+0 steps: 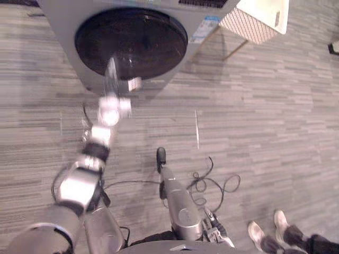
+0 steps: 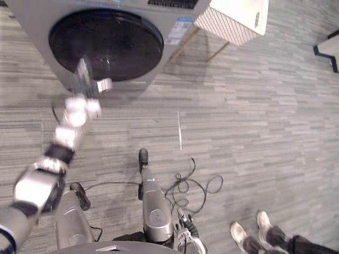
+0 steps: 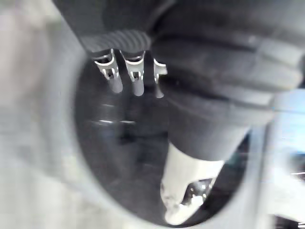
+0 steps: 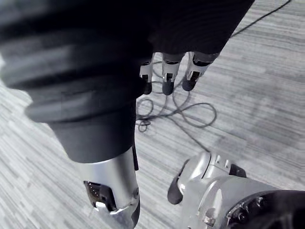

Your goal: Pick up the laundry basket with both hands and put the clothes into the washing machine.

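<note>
I'm looking down on a grey, striped plank-pattern floor (image 1: 275,116) that runs across the frame. The washing machine (image 1: 61,26) sits at the top, left of centre. It has a pale grey body and a dark round door (image 1: 151,32) with a few glints on it, and I cannot tell whether that door is latched or ajar. A small blue-and-white sticker (image 1: 204,29) is on the front panel just right of the door.

My left arm reaches up from the lower left of the frame. The left hand (image 3: 135,80) is in front of the lower edge of the door. In its wrist view the fingers are straight in a row and the thumb (image 3: 183,191) stands well apart from them, so the hand is spread with nothing in it. I cannot tell whether the fingertips touch the door.

The right hand (image 4: 168,71) hangs low over the floor, its fingers relaxed and nearly straight, side by side, holding nothing.

In the upper right corner, just beside the machine, a white perforated container (image 1: 246,24) stands on thin legs, with a slot cut in one pale face. It may be the laundry basket, but I cannot say for sure or see what is inside. It is well apart from both hands.

A thin pale strip (image 1: 197,129) lies on the floor near the centre. A person's white shoes (image 1: 267,233) are at the lower right.
</note>
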